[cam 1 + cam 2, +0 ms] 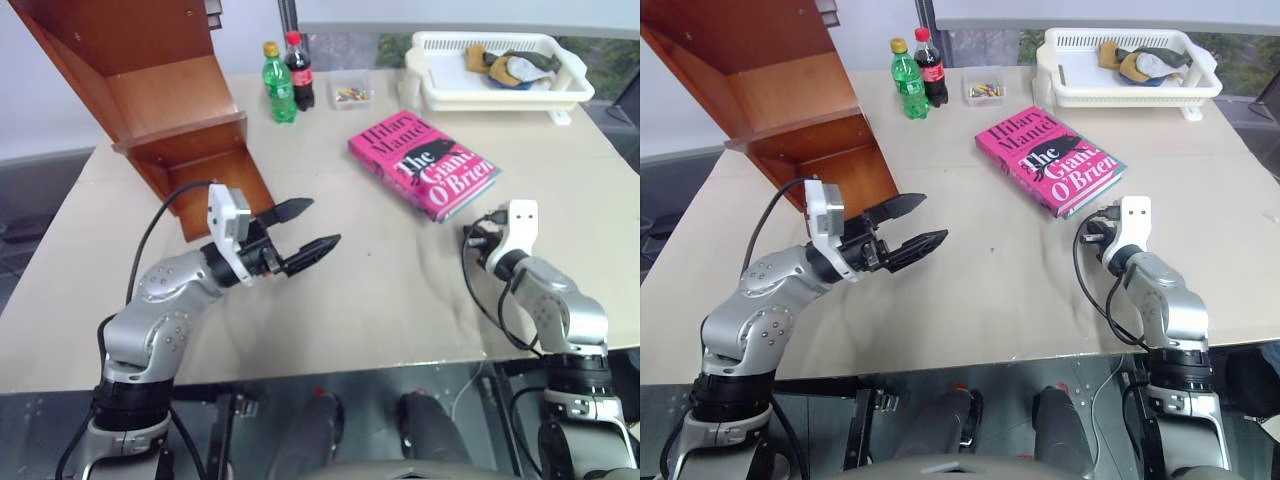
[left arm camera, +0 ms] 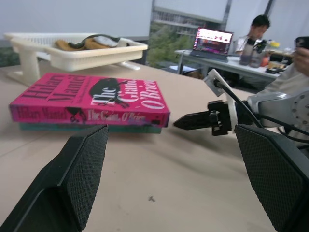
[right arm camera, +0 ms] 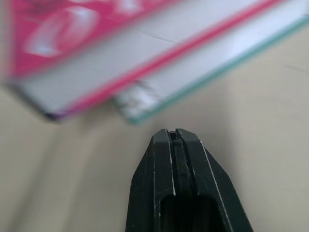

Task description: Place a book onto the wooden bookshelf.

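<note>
1. The book (image 1: 422, 164) is lying flat on the table (image 1: 380, 290), on top of a teal-green book (image 2: 87, 128), well right of the wooden bookshelf (image 1: 150, 90).
2. The left gripper (image 1: 308, 228) is hovering over the table with fingers spread wide, grasping nothing.
3. The right gripper (image 3: 176, 137) is pointing at the books' near edge with fingers pressed together, seemingly just short of touching.

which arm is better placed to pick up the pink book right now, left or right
Right, probably. The right gripper sits just short of the book's near edge, though its fingers are shut and must open first. The left gripper is open but hangs farther off, nearer the wooden bookshelf.
</note>
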`<action>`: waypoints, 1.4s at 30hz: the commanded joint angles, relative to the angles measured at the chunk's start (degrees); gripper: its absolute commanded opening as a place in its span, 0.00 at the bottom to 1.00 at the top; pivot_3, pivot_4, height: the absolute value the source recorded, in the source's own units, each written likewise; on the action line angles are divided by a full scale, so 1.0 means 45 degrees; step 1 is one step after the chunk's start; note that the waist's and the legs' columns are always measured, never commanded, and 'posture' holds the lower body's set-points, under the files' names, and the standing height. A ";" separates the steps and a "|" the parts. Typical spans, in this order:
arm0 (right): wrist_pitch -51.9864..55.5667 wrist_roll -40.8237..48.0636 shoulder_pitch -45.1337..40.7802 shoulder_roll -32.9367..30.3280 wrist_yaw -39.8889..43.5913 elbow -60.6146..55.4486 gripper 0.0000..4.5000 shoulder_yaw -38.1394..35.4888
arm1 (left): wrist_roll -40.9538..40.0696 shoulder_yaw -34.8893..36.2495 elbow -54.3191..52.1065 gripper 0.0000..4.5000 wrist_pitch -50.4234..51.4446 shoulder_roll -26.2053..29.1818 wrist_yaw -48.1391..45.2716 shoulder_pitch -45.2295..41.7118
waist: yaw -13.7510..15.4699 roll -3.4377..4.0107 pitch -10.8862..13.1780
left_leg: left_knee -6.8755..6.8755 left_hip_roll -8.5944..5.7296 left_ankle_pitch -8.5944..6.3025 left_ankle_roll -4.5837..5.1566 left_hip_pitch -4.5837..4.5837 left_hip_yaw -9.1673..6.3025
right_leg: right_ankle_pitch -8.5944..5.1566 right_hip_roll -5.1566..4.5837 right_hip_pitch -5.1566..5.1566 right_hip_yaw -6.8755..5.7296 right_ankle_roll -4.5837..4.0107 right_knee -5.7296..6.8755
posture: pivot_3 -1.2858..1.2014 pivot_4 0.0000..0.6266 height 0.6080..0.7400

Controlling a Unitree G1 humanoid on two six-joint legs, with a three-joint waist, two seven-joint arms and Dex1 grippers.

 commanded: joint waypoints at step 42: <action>0.0224 0.0908 0.7001 -0.3914 0.1361 -1.4021 0.99 -0.0303 | -0.0560 0.2492 1.3951 1.00 0.2495 -0.6303 0.4579 -0.9130 | 0.0357 -0.0061 -0.0021 | 0.0051 -0.0034 0.0000 -0.0001 -0.0026 -0.0059 | 0.0006 -0.0015 0.0020 -0.0059 0.0003 0.0012 | 0.52 0.24 1.00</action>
